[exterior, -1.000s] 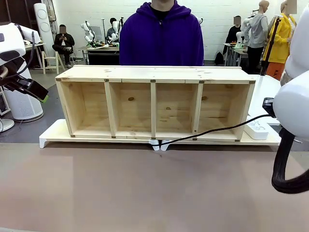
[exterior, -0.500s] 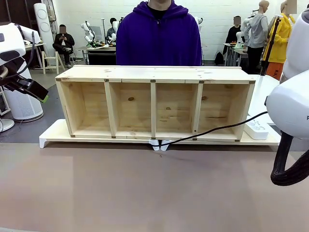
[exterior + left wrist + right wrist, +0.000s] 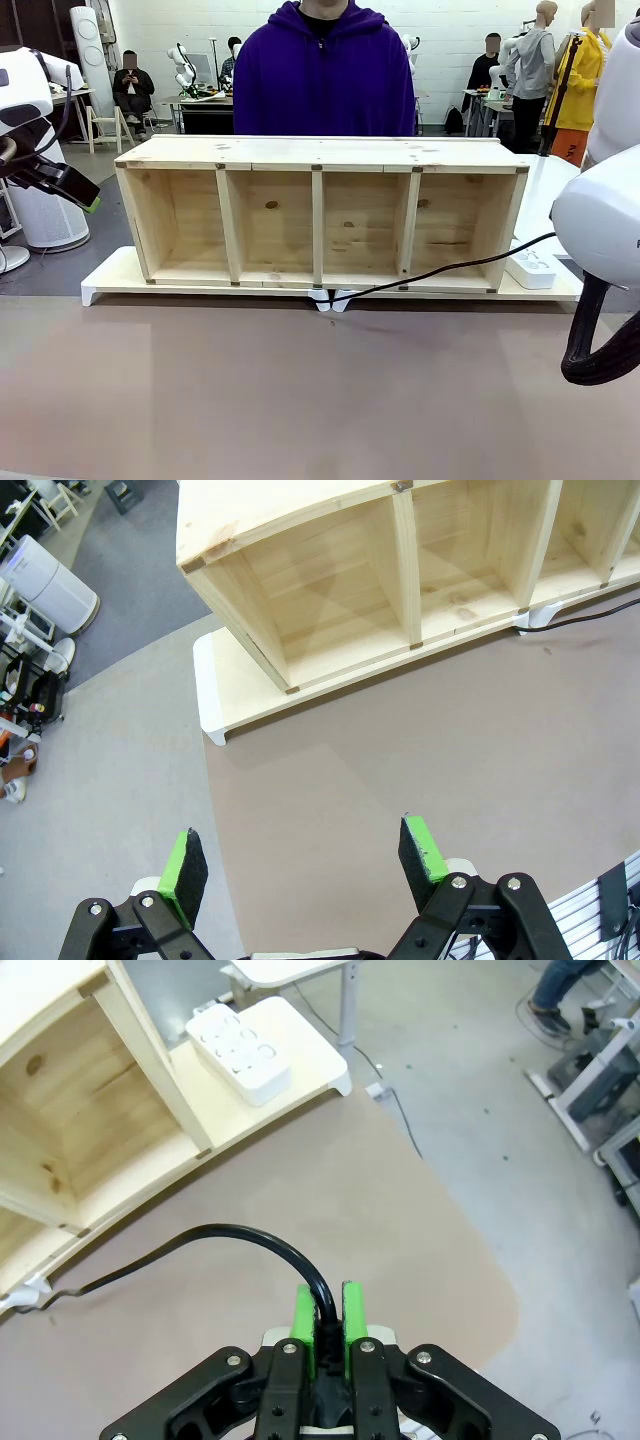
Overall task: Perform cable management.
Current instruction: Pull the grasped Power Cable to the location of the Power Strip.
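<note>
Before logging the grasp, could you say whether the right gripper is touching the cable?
Touching. In the right wrist view, the right gripper pinches the cable between its green pads.

Bright even indoor light, soft shadows, sharp focus, wide-angle wrist bowing

Bare wooden shelf [image 3: 320, 152] (matt, knotty); smooth cable [image 3: 230, 1228]

the brown table [image 3: 300, 400] carries a pale board [image 3: 110, 275] bearing a wooden shelf [image 3: 320, 152], plus a stretch of the cable [image 3: 400, 283]
</note>
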Available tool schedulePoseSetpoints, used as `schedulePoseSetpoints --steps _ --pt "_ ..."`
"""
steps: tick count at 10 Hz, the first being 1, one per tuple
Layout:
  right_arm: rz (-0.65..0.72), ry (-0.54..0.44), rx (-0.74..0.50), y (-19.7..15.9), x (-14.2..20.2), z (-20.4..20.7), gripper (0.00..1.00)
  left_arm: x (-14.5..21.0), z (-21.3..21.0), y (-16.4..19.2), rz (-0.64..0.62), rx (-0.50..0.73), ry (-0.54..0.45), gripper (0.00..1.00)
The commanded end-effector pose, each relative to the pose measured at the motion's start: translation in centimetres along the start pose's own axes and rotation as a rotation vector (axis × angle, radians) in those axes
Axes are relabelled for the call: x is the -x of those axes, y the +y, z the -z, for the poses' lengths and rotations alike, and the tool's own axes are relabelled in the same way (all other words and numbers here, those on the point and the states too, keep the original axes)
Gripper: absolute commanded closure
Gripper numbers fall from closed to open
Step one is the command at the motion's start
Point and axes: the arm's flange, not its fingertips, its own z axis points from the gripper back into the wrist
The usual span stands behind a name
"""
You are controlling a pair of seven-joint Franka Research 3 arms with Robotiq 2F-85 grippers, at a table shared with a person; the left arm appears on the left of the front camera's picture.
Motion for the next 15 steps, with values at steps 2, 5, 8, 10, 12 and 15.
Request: schedulePoseSetpoints --steps 2,5,8,10,12,15 --pt "-0.037 0.055 -0.030 -2.9 -3.8 0.3 0.86 0.0 0.0 0.1 -0.004 -0.012 0.002 0.00" --pt "-0.217 0.152 -0.140 -5.2 -7.5 0.8 0.86 0.0 0.0 0.1 -0.004 -0.012 0.002 0.00" --pt "-0.339 0.172 -0.154 -5.5 -10.9 2.8 0.86 0.0 0.0 0.1 -0.004 -0.012 0.002 0.00" --pt "-0.321 0.122 -0.119 -4.6 -14.0 5.1 0.86 0.0 0.0 0.1 -0.004 -0.012 0.002 0.00" --pt "-0.320 0.054 -0.131 -3.4 -16.4 6.6 0.86 0.0 0.0 0.1 -0.004 -0.012 0.002 0.00" --pt "-0.384 -0.024 -0.199 -1.7 -17.8 8.6 0.86 0.0 0.0 0.1 -0.004 -0.012 0.002 0.00"
